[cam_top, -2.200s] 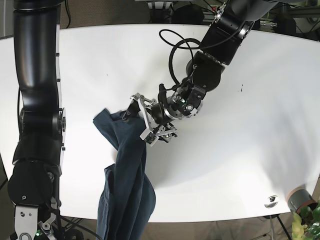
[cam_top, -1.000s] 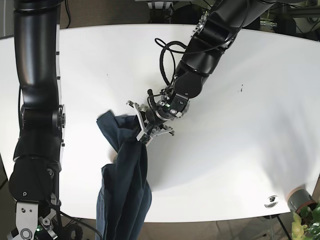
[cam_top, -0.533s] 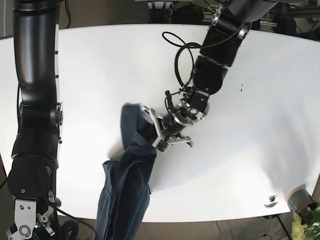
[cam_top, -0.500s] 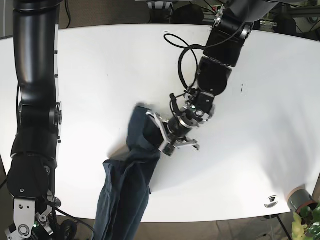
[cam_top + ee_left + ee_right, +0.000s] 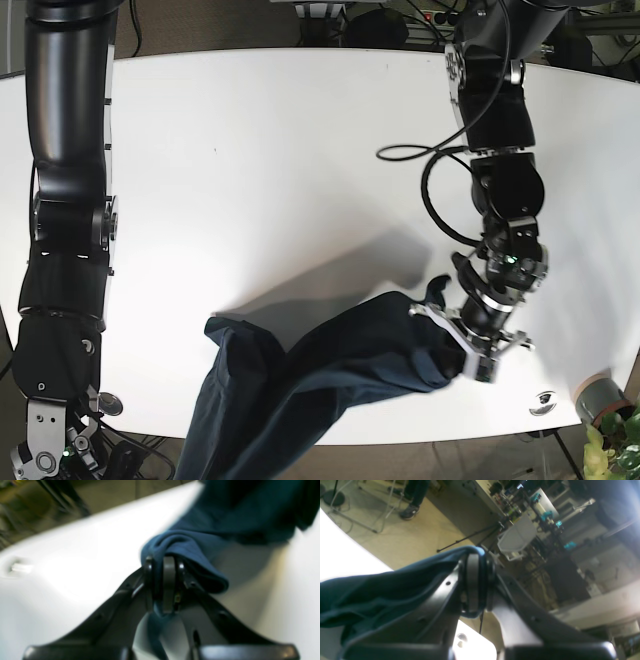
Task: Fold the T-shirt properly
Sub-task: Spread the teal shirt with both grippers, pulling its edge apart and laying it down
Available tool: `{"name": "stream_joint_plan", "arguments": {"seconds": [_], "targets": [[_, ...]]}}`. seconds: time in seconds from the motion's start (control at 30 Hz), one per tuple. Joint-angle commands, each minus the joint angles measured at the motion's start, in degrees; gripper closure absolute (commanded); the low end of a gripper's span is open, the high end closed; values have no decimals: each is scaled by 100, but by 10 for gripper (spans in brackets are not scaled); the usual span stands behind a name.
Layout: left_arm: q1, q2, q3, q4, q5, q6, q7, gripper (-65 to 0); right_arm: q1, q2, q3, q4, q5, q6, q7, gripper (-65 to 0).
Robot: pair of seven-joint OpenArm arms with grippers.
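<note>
The dark blue T-shirt (image 5: 340,365) is held up bunched and stretched above the front of the white table (image 5: 260,180), and its lower left part hangs over the front edge. My left gripper (image 5: 452,350) is at the shirt's right end. In the left wrist view the left gripper (image 5: 162,566) is shut on a fold of the T-shirt (image 5: 200,547) well above the table. In the right wrist view my right gripper (image 5: 475,562) is shut on another edge of the T-shirt (image 5: 382,590), off the table's edge. In the base view the right gripper is out of sight below the front left edge.
My right arm (image 5: 65,240) runs down the left side of the table. A black cable loop (image 5: 432,190) hangs from the left arm. A small round disc (image 5: 543,402) lies near the front right corner, with a grey cup (image 5: 598,396) and a plant (image 5: 615,445) beyond it.
My left gripper has pulled the shirt's end from the table's middle to the right and toward the front edge. The shirt is now drawn out above the front of the table.
</note>
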Motion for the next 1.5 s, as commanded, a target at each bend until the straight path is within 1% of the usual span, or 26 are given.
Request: {"name": "stream_joint_plan", "arguments": {"seconds": [0.0,0.1,0.17,0.2,0.3,0.5,0.67,0.77,0.9,1.0,1.13,1.23,1.3,1.47], "targets": [[-451,-204,-262,174,-81,45,-89,0,275,78,56,-287,-20,-185,384,-21],[-724,-450,-570,183,-99,45,60,0,337,166,56,-462,-11,-185,463,-21],[-944,-555,-799,174,-178,-43,139,0,390,183,65,-568,-2,-185,516,-21],[-1076,-626,-939,148,-283,-140,210,0,398,192,144,-647,-11,-185,551,-21],[-1366,-872,-1124,139,-512,-210,438,0,495,183,451,-814,-20,-185,595,-21],[-1981,-1347,-1229,130,-846,-202,728,0,741,192,557,-1122,7,-159,613,-21],[-2561,-1619,-1238,-142,-1004,-202,939,0,803,201,557,-1051,15,-141,586,-21],[-2746,-1716,-1247,-344,-1171,-193,966,0,803,201,557,-920,-11,-141,569,-21],[-2719,-1769,-1247,-467,-1347,-193,966,0,759,201,557,-629,24,-132,279,-21],[-2429,-1769,-1247,-450,-1444,-202,983,0,539,201,566,-366,24,-124,41,-21],[-2104,-1769,-1247,-450,-1778,-219,1159,0,-50,201,908,338,-2,-124,-231,-21],[-1770,-1769,-1247,-441,-2033,-219,1168,0,-463,201,1005,742,24,-124,-477,-21],[-1524,-1777,-1247,-441,-2253,-219,1177,0,-859,201,1172,1181,15,-124,-680,-21],[-944,-1786,-1247,-353,-2551,-228,1177,0,-1764,157,1559,2017,24,-124,-1066,-21]]}}
